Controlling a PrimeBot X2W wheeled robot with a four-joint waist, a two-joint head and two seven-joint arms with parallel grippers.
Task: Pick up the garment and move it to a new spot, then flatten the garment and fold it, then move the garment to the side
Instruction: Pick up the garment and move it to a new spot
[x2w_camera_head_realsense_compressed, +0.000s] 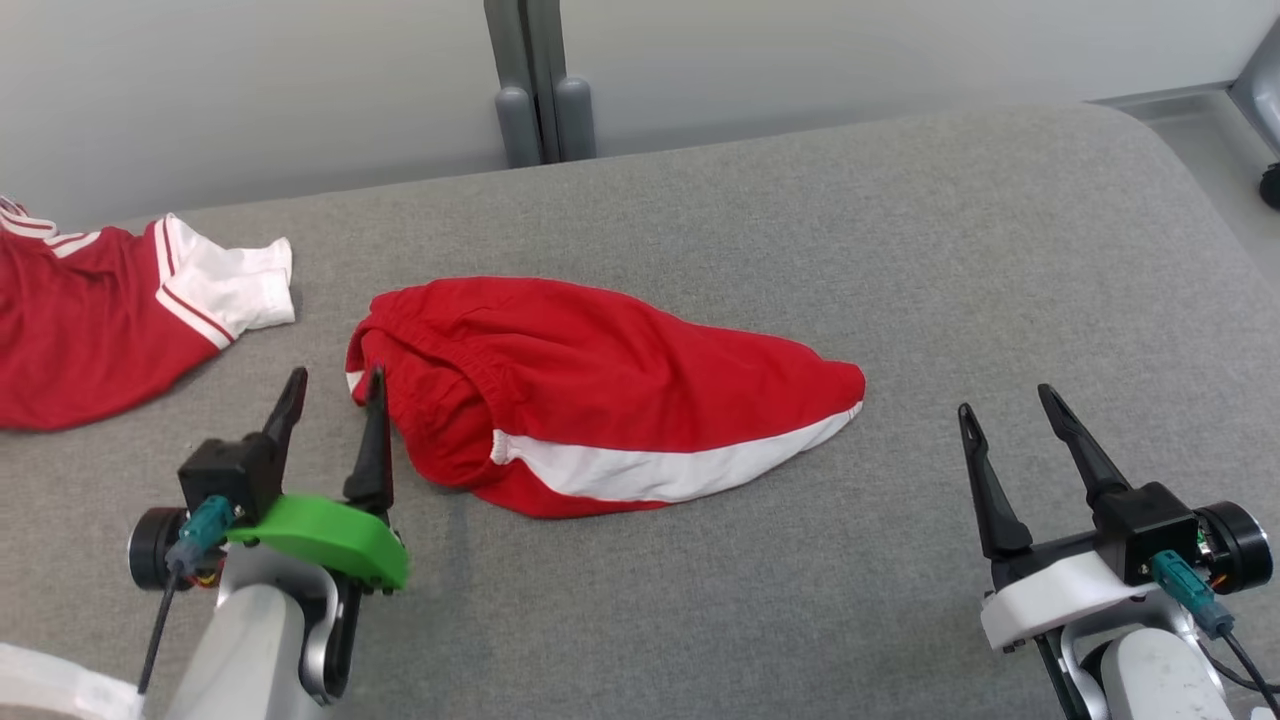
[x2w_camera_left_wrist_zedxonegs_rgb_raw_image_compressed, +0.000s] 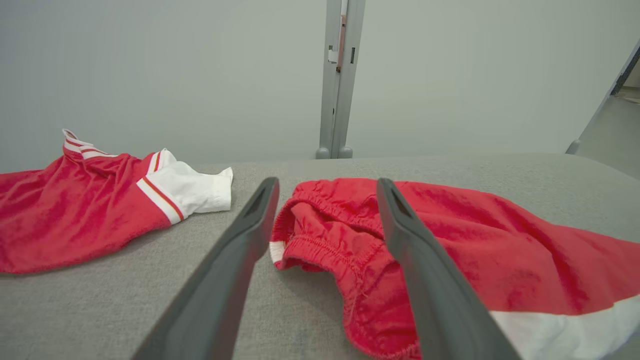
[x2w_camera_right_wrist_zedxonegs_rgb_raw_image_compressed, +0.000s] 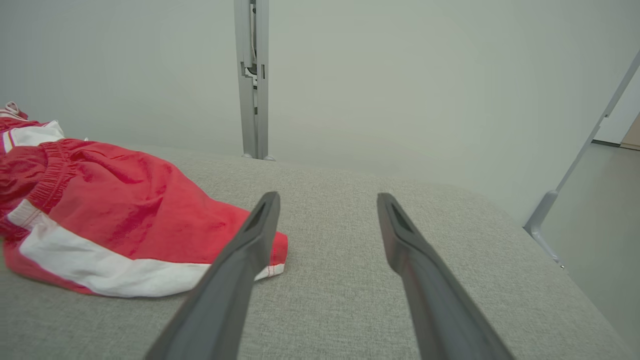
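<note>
Jaws standing spread and empty on both arms, left gripper (x2w_camera_head_realsense_compressed: 337, 372) hovering just beside crumpled red shorts (x2w_camera_head_realsense_compressed: 600, 390), right gripper (x2w_camera_head_realsense_compressed: 1005, 398) hanging well apart.

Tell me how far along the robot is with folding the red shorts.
Early. The red shorts lie loose on the grey surface, so the first pick-and-place may be done. Nothing is in hand: the left gripper stands open at the bunched waistband, and the right gripper is open and apart from the cloth. Left to do: flattening, since the cloth is rumpled, then folding and moving it aside.
</note>
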